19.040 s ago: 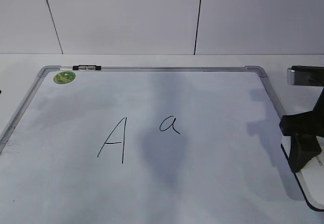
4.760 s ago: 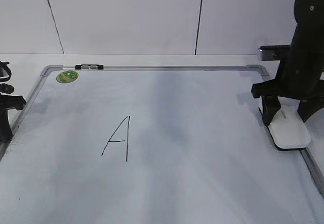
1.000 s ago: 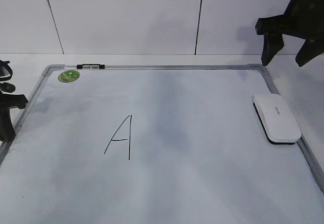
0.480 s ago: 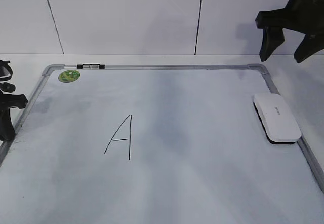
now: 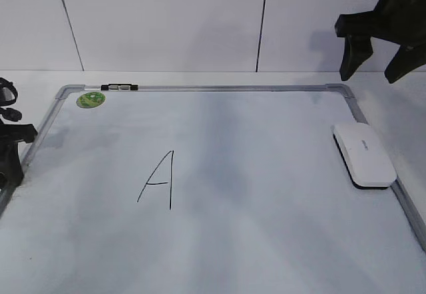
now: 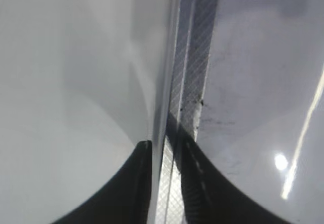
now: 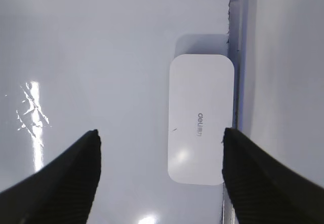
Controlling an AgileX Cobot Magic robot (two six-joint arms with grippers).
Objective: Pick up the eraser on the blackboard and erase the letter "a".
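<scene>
The white eraser [image 5: 364, 154] lies flat on the blackboard [image 5: 266, 194] against its right frame, free of any gripper; it also shows in the right wrist view [image 7: 201, 118]. The small letter "a" is not on the board; only the tall capital "A" [image 5: 158, 181] remains. My right gripper [image 5: 376, 58] hangs open and empty high above the board's far right corner [image 7: 159, 135]. My left gripper [image 5: 8, 161] sits at the board's left edge, its jaws closed on the silver frame rail [image 6: 174, 148].
A round green sticker [image 5: 90, 99] sits at the far left corner, with a small black clip [image 5: 118, 88] on the top frame. The white wall stands behind the board. White table surrounds the frame [image 5: 200, 89].
Since 19 s ago the small "a" has vanished from the board and the eraser was set down by the right frame. In the last second the right gripper shifted slightly; the eraser stayed still.
</scene>
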